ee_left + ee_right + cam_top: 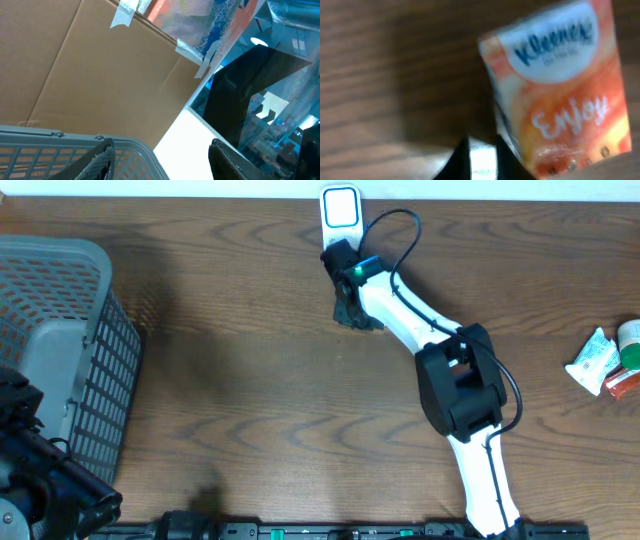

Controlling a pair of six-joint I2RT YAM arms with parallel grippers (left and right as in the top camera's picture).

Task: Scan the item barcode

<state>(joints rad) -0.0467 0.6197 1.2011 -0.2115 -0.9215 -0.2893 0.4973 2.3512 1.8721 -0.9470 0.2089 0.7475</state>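
The item is an orange Kleenex tissue pack (560, 85), lying on the wooden table and filling the right half of the right wrist view. My right gripper (481, 146) has its two dark fingers almost together at the pack's lower left edge. A thin strip of brightly lit table shows between them. From overhead, the right gripper (352, 308) points down at the table just in front of the white scanner (340, 208) and hides the pack. My left gripper (162, 162) stands open and empty above the grey basket (50, 150).
The grey mesh basket (60, 330) takes up the table's left side, with the left arm (30, 470) beside it. Other items lie at the right edge: a white-green pack (595, 360), a green-capped one (630, 335) and a red one (622, 383).
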